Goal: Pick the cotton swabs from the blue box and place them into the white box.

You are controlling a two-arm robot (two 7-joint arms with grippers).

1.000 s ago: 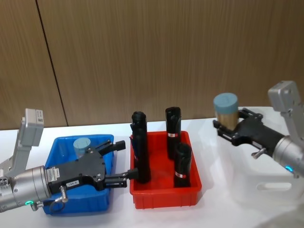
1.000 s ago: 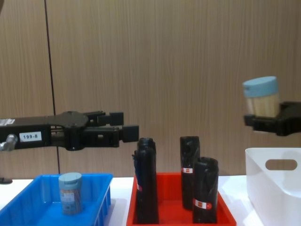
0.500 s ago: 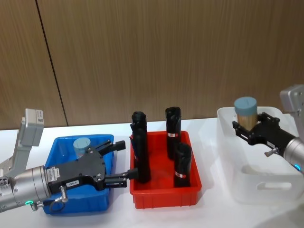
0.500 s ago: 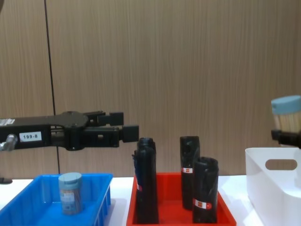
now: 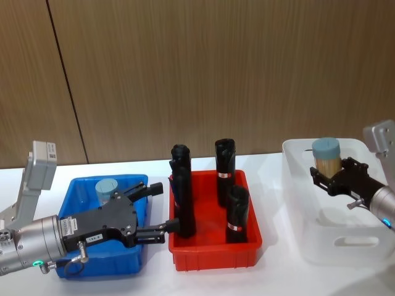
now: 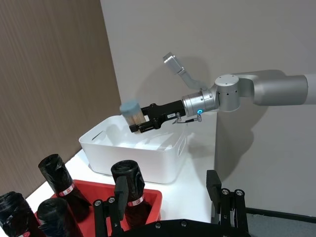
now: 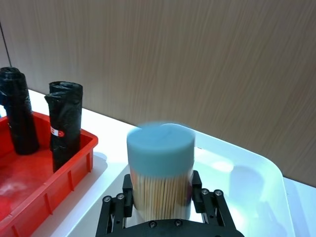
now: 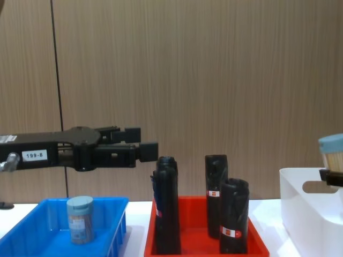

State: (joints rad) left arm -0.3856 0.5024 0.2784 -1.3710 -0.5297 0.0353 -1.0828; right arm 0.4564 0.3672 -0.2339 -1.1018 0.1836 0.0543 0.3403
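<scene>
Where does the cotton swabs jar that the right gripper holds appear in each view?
Head view: cotton swabs jar at the right, over the white box.
Chest view: jar at the right edge, by the box's rim.
Left wrist view: jar far off, left of centre, over the box.
Right wrist view: jar close up, centre.
Shared landmark: the white box, right by the jar in every view.

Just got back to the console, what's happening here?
The right gripper is shut on a jar of cotton swabs, holding it upright over the white box, not yet released. The left gripper hovers open above the side of the blue box nearest the red bin of black rolls. A second jar stands in the blue box.
</scene>
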